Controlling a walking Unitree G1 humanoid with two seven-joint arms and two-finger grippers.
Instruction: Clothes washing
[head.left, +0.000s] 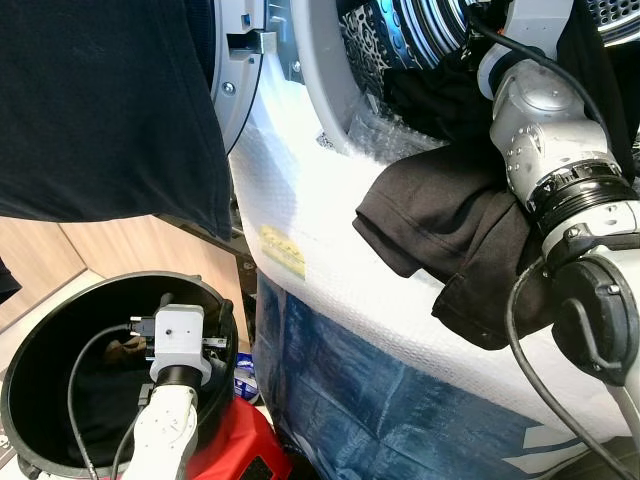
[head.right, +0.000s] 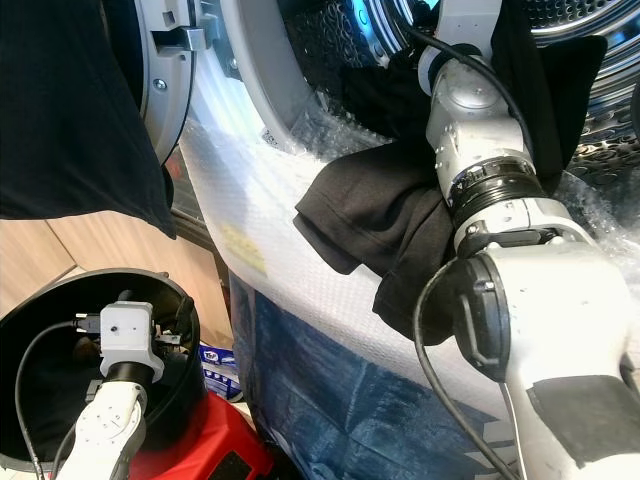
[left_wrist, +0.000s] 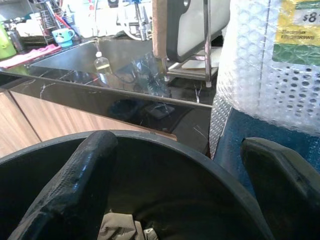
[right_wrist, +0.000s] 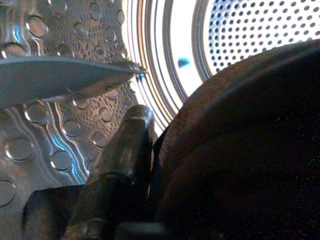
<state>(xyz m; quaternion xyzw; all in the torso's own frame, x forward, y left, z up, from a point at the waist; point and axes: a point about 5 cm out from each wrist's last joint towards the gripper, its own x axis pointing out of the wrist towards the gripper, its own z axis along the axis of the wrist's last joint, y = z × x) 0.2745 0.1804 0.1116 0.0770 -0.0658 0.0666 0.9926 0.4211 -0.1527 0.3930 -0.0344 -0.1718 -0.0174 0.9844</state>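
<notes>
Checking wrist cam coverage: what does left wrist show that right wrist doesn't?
Left wrist: the black bucket's rim, a dark countertop, a bubble-wrapped washer front, and the open fingers of the left gripper. Right wrist: the steel drum and dark cloth against the right gripper's finger. Shared: nothing but black gripper fingers.

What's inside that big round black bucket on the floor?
Inside the round black bucket, the left gripper hangs open above a crumpled pale cloth. The rest of the bottom is dark, partly hidden by the arm, so I cannot tell.
</notes>
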